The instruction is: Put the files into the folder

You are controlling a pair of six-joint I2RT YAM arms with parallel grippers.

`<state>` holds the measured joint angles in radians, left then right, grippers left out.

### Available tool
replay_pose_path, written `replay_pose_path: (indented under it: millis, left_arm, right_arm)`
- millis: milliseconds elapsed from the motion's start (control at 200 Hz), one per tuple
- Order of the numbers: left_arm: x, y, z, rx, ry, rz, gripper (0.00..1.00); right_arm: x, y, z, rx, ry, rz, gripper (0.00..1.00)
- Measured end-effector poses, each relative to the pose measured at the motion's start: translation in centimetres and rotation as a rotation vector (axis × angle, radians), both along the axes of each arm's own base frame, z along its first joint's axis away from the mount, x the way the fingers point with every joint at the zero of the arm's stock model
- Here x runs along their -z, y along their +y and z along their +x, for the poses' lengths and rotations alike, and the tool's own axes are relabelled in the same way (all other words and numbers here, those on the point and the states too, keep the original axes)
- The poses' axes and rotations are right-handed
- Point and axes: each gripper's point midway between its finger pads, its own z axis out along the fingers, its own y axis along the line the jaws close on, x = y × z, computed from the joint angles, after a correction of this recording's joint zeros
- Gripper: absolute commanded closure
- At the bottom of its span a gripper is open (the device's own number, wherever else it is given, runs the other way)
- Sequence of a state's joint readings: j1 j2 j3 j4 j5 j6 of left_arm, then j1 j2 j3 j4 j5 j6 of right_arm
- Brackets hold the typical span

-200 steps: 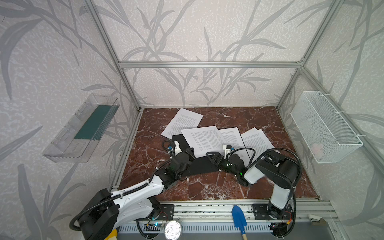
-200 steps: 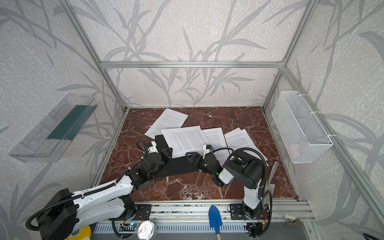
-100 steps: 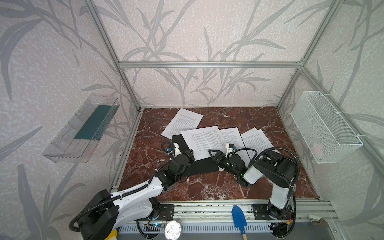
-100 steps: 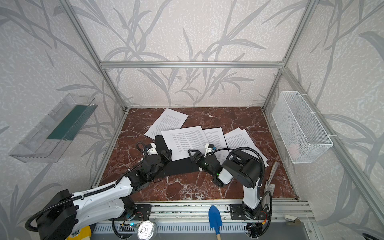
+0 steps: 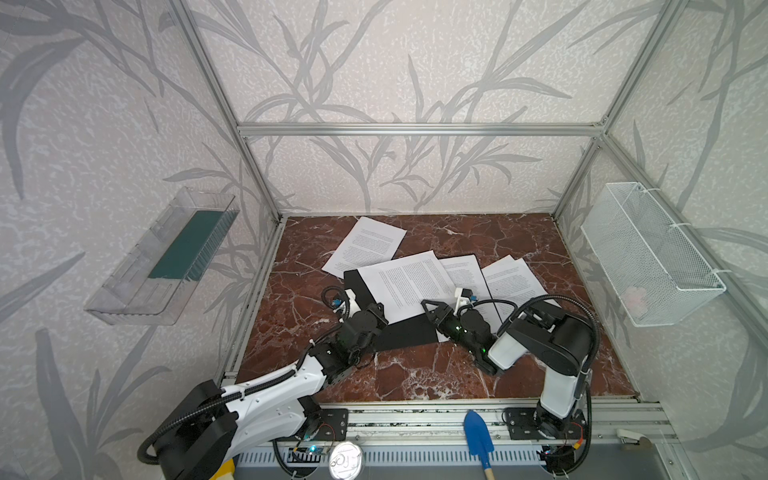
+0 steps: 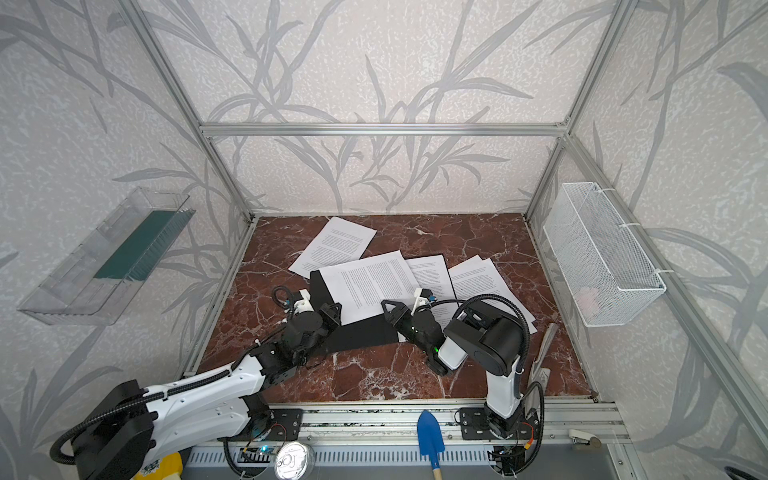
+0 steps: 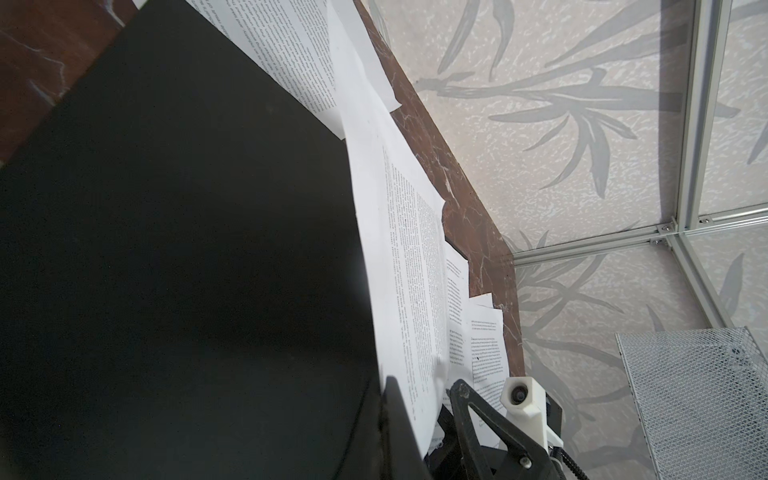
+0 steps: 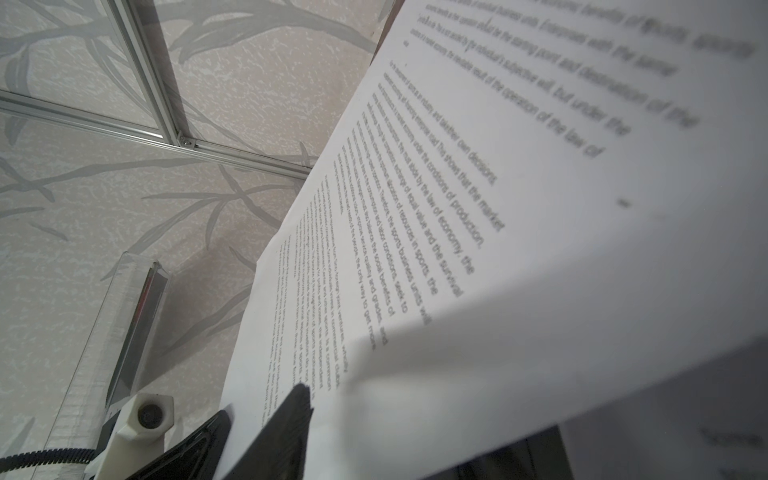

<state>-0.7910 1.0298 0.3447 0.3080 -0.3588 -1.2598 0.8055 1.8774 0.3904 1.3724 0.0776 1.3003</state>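
Several files (image 5: 512, 277) lay fanned over the red marble tabletop (image 5: 415, 376), none yet enclosed. The black folder (image 5: 401, 336) sat flat, left of centre and towards the front, between the two arms. A top sheet (image 5: 409, 282) reached across it, a far sheet (image 5: 365, 245) lay towards the back wall with its near corner at the folder's back corner, and the others overlapped just to the right.

The left hand (image 5: 377, 311) was shut at the top sheet's near-left corner, above the folder. In the left wrist view the black cover loomed close, yet whether the hand pinched the sheet or the cover, or only pressed there, could not be told. Its place suggested a hold on the sheet, to shift it over the folder.

The right hand (image 5: 430, 309) sat at the near edge of the top sheet. In the right wrist view one finger (image 8: 293, 415) lay over the paper, which bowed up from the dark cover beneath. The other finger was hidden under the sheet in that view, and the hand stood half open, still closing and not yet gripping. An edge seemed the sensible hold: flat paper offers no other purchase.
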Motion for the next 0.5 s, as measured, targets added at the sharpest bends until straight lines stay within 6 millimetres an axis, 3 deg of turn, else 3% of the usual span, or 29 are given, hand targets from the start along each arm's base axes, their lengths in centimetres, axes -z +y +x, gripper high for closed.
replay_pose_path:
  millis: [500]
  left_arm:
    - [2.2,0.6,-0.3,-0.012,0.041,0.049,1.00]
  right_arm:
    - [0.0,-0.1,0.1,0.014,0.007,0.010,0.70]
